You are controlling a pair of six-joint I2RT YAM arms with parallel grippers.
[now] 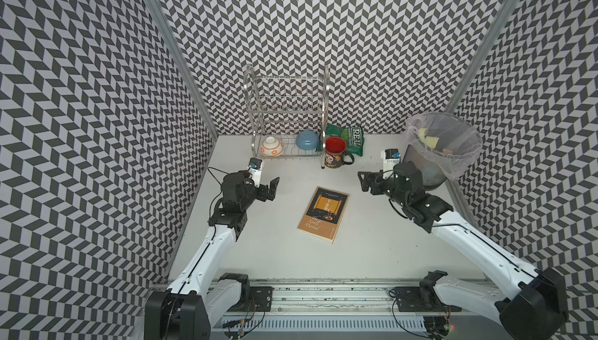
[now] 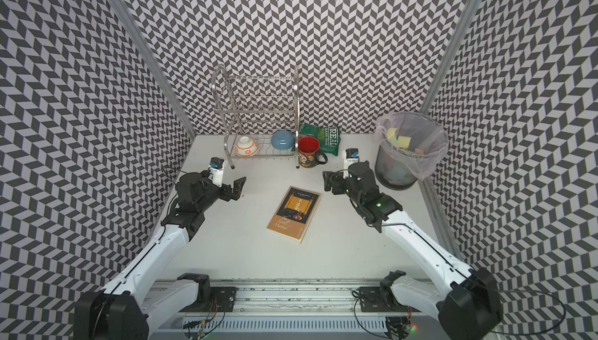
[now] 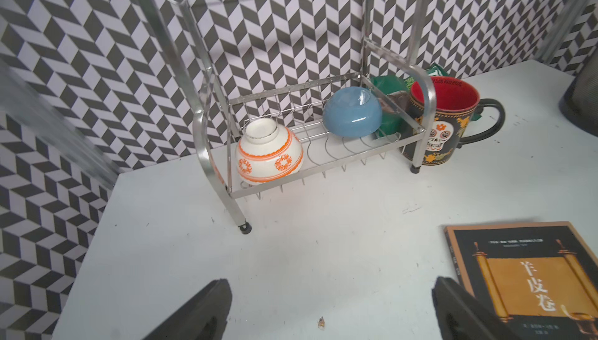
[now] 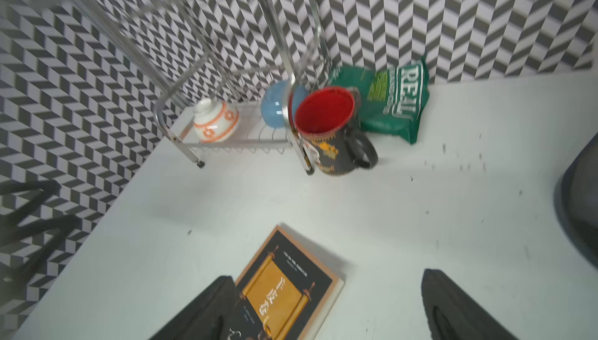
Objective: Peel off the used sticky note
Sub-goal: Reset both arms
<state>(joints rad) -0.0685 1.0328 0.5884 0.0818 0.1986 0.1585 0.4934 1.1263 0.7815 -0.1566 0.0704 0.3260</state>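
Left gripper (image 1: 272, 189): wide open, empty, at 10 o'clock from book (image 1: 323, 214).
Right gripper (image 1: 367, 182): wide open, empty, at 2 o'clock.
Cut off: book in wrist views.

the left arm (image 1: 207, 251) and right arm (image 1: 479, 244) share one build: long white tapered shells dotted with small dark screws, joined by chunky black joint housings. each has a big rounded black shoulder block (image 1: 174, 312) by the silver rail (image 1: 323, 293), where thin red and yellow wires (image 1: 250, 311) hang. a thin black cable (image 1: 214, 173) loops beside the left wrist; another runs along the right forearm. each wrist carries a small white camera box (image 1: 255, 167) with a blue part on top. the left pincer (image 1: 272, 189) and right pincer (image 1: 364, 182) are matte black, with flat wedge-shaped fingers (image 3: 200, 315). a small green light (image 2: 378, 205) glows on the right arm's black elbow.
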